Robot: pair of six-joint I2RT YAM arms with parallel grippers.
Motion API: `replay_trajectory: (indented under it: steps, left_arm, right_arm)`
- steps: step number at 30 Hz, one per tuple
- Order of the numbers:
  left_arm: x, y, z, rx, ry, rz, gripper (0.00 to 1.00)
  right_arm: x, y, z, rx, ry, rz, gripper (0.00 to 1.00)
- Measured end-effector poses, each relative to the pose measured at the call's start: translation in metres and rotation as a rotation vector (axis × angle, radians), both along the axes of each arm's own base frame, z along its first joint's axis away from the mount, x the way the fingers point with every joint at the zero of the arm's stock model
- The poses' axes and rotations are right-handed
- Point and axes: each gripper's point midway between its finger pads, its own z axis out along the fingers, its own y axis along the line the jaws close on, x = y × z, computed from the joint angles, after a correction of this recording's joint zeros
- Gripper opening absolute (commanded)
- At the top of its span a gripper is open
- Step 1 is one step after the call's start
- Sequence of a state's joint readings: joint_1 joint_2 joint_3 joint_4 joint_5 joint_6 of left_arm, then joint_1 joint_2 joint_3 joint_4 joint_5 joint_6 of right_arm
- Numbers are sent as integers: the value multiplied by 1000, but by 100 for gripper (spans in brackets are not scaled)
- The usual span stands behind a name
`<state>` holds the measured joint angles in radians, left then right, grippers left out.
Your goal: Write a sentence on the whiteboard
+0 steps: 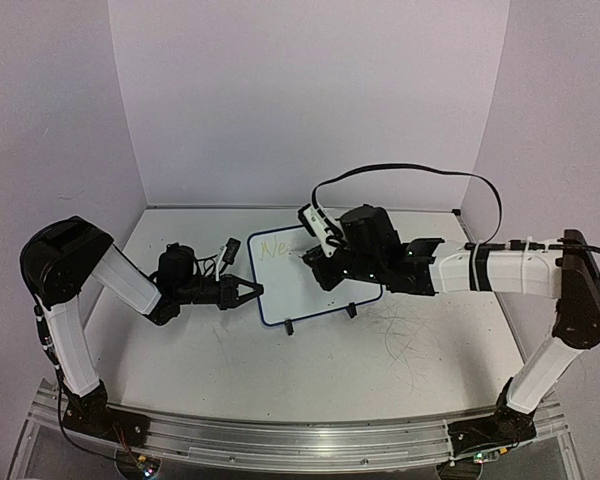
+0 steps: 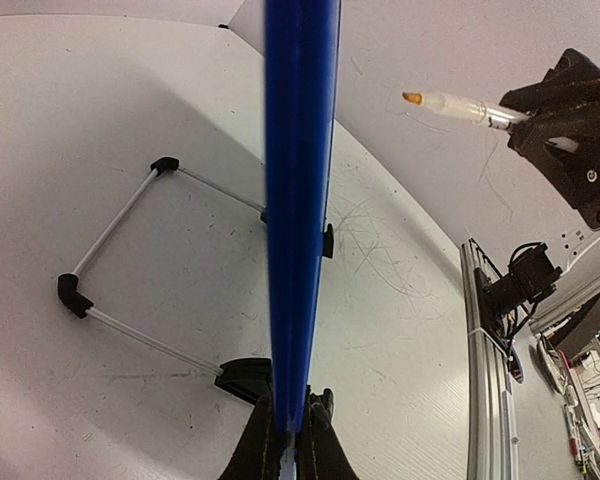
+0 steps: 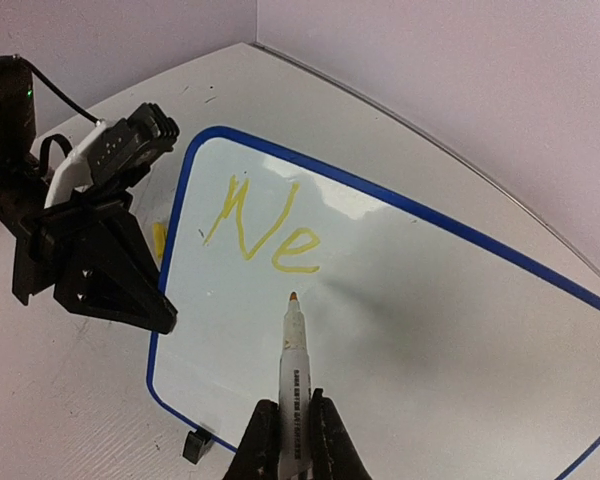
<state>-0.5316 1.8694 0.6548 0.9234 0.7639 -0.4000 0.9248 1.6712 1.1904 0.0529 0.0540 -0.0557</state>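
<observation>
The whiteboard [image 1: 292, 288], blue-framed, stands tilted at mid table. Its face [image 3: 430, 330] carries the sentence [image 3: 265, 235], yellow letters reading "Ne", which show faintly at the board's top left [image 1: 278, 246]. My left gripper [image 2: 295, 438] is shut on the board's blue left edge [image 2: 300, 200], low on that side [image 1: 255, 292]. My right gripper [image 3: 293, 432] is shut on a white marker [image 3: 294, 360]. The marker's orange tip points at the board just below the "e". From the left wrist view the marker [image 2: 460, 107] ends a short gap away from the board.
Behind the board, its wire stand [image 2: 110, 250] rests on the table, and two black feet [image 1: 290, 326] sit at the front. Grey scribble marks [image 1: 410, 345] cover the tabletop at the right. A small yellow piece [image 3: 159, 240] lies left of the board. Walls enclose three sides.
</observation>
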Motion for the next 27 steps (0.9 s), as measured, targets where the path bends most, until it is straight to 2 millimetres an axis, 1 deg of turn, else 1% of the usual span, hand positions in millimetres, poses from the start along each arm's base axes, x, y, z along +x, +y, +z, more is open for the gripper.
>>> replay_trajectory:
  steps: [21, 24, 27]
  left_arm:
    - [1, 1, 1, 9, -4, 11, 0]
    - [1, 1, 0, 11, -2, 12, 0]
    - [1, 1, 1, 13, -2, 12, 0]
  right_arm:
    - [-2, 3, 1, -4, -15, 11, 0]
    - [0, 4, 1, -8, -18, 6, 0]
    - [5, 0, 2, -13, -31, -26, 0]
